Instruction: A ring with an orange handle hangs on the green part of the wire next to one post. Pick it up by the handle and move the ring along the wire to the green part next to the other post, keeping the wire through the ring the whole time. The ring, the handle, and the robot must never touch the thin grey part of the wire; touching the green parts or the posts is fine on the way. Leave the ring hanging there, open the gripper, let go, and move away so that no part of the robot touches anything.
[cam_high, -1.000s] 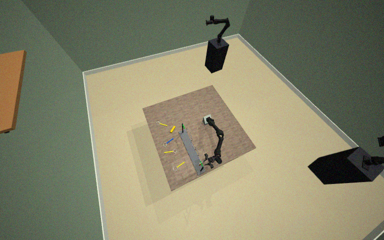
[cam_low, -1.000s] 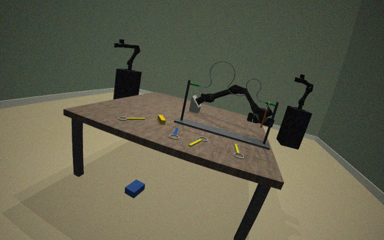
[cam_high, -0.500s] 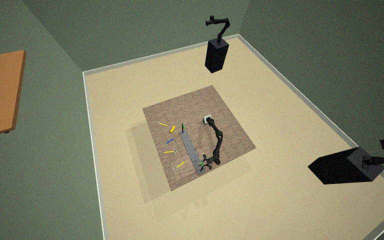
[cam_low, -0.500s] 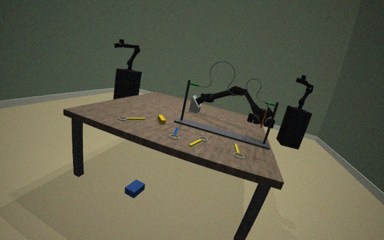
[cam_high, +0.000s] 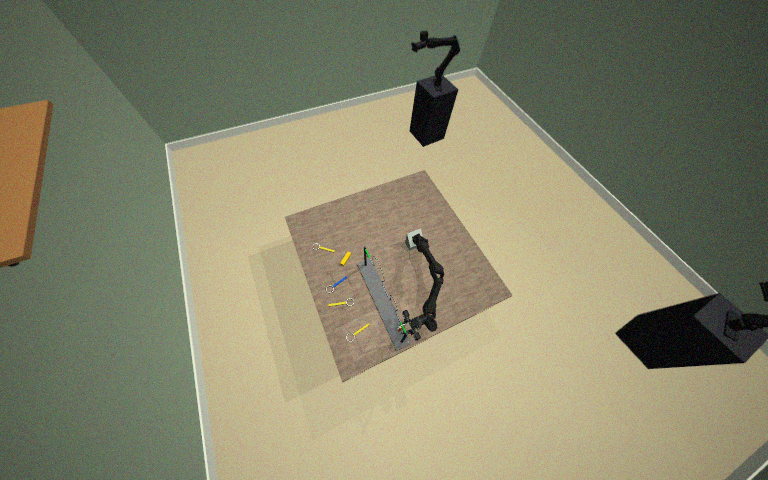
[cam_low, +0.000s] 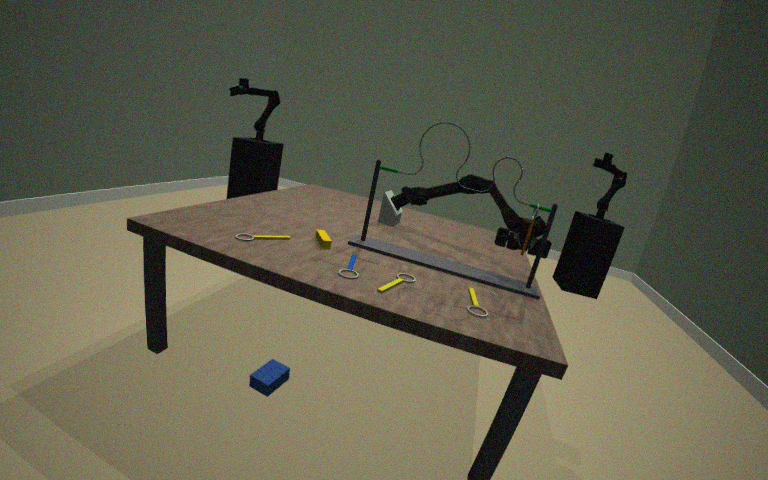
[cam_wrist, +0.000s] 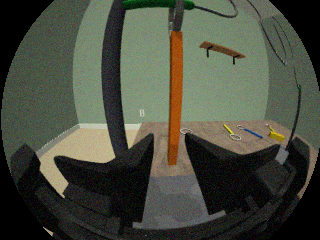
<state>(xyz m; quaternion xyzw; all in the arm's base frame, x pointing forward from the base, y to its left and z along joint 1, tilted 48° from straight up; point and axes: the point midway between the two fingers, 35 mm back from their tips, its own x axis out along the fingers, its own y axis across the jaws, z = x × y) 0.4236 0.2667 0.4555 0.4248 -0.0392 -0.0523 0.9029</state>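
Observation:
The ring (cam_low: 535, 215) (cam_wrist: 172, 21) hangs around the green part (cam_low: 546, 208) (cam_wrist: 147, 4) next to the right-hand post (cam_low: 542, 249) (cam_wrist: 112, 80), as the exterior view shows it. Its orange handle (cam_low: 528, 236) (cam_wrist: 175, 90) points down. My gripper (cam_low: 523, 243) (cam_wrist: 169, 137) is part open at the handle's lower half. In the wrist view the handle stands between the fingertips, with a gap on each side. How deep it sits between them is unclear. The other green part (cam_low: 389, 168) (cam_wrist: 299, 88) is by the far post (cam_low: 370, 200). The thin grey wire (cam_low: 445, 122) loops between them.
The posts stand on a grey base (cam_high: 385, 300) (cam_low: 447, 267). Beyond it on the table lie yellow-handled rings, a blue-handled ring (cam_high: 338, 283) (cam_low: 352, 263) and a yellow block (cam_high: 345, 258) (cam_low: 323, 238). The near post rises close beside my left finger in the wrist view.

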